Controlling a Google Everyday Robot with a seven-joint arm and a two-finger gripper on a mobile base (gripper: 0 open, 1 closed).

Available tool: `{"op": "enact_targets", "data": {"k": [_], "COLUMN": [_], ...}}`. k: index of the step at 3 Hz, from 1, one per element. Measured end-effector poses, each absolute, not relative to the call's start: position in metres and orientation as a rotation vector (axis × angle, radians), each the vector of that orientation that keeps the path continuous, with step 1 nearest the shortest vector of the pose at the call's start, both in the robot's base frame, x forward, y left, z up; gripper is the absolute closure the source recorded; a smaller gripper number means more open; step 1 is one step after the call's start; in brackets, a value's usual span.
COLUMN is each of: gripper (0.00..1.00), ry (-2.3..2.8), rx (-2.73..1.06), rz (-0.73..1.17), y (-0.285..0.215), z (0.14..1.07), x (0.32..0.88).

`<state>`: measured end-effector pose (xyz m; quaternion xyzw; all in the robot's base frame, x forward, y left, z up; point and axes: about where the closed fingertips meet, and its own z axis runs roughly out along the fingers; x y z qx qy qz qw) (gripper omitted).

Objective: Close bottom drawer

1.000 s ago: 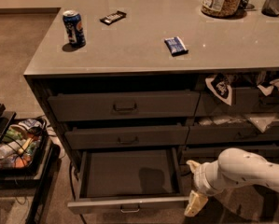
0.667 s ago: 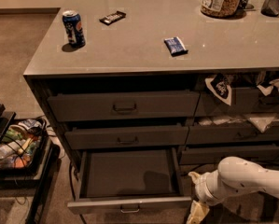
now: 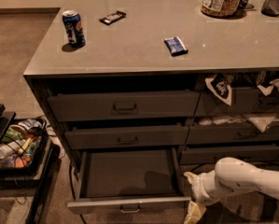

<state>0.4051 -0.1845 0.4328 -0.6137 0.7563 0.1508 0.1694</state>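
The table [image 3: 139, 55] is filling most of the view, its grey top carrying a can [image 3: 73, 28] and a few packets. Under it, the top drawer [image 3: 122, 105] and the middle drawer [image 3: 127, 136] are sitting nearly flush. The bottom drawer [image 3: 129, 171] is standing pulled well out at the lower left of the stack, showing a bare flat base, with its slim front panel nearest the camera.

The white arm [image 3: 241, 176] is reaching in from the lower right. Its gripper [image 3: 194, 211] is hanging just beside the drawer's right front corner, low by the floor; it is wide open. It is not visibly pressing on the panel.

The step in hand looks like the approach — getting in front of the drawer, not yet the push. The next move is likely calling for the gripper to swing leftward across the front toward the small loop handle [image 3: 129, 209], then press squarely inward. A push at the corner alone is risking a skewed, jammed slide.
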Motion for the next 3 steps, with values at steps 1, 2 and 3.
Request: {"op": "enact_targets", "data": {"k": [1,2,3], "gripper": [0.0,0.0,0.0], "ry": [2.057,1.989,1.983], "rx": [-1.776,-1.784,-1.77], "rz": [0.5,0.537,0.563], "y": [-0.171,-0.156,-0.145], "z": [0.4,0.373,0.354], "x": [0.41,0.42,0.426]}}
